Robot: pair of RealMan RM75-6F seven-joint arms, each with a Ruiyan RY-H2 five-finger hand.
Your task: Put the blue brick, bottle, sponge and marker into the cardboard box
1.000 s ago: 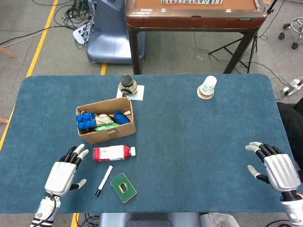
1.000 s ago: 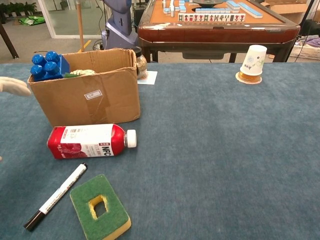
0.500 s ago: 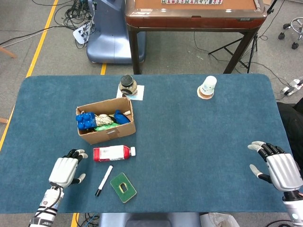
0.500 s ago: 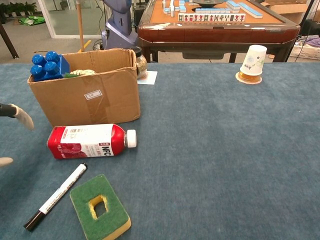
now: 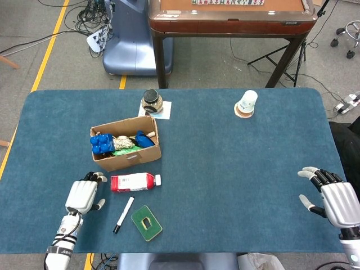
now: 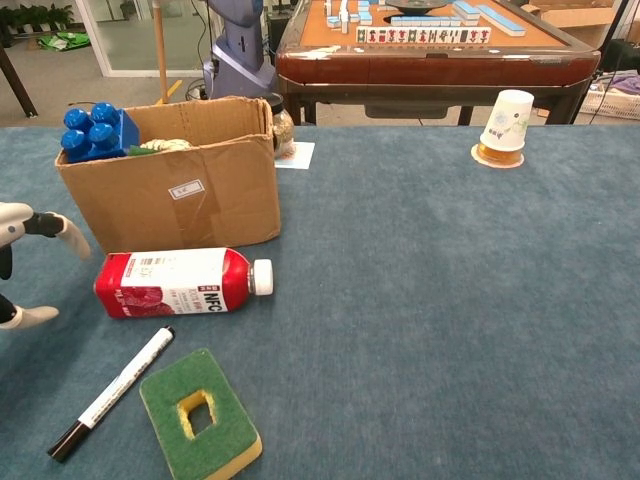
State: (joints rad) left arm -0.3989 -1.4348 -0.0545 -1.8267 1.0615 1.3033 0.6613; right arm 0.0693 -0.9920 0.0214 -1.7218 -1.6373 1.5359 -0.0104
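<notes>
The cardboard box stands left of centre with the blue brick inside at its left end. Just in front of the box lies the red and white bottle on its side, cap to the right. Nearer the front edge lie the black and white marker and the green sponge. My left hand is open, a short gap left of the bottle's base. My right hand is open at the far right, holding nothing.
A glass jar on a white paper sits behind the box. A paper cup stands on a coaster at the back right. Rope and green stuff lie in the box. A wooden table stands beyond the far edge.
My left hand has moved forward and right, closing in on the bottle's base and coming into the chest view. My right hand has drifted slightly to the right.
</notes>
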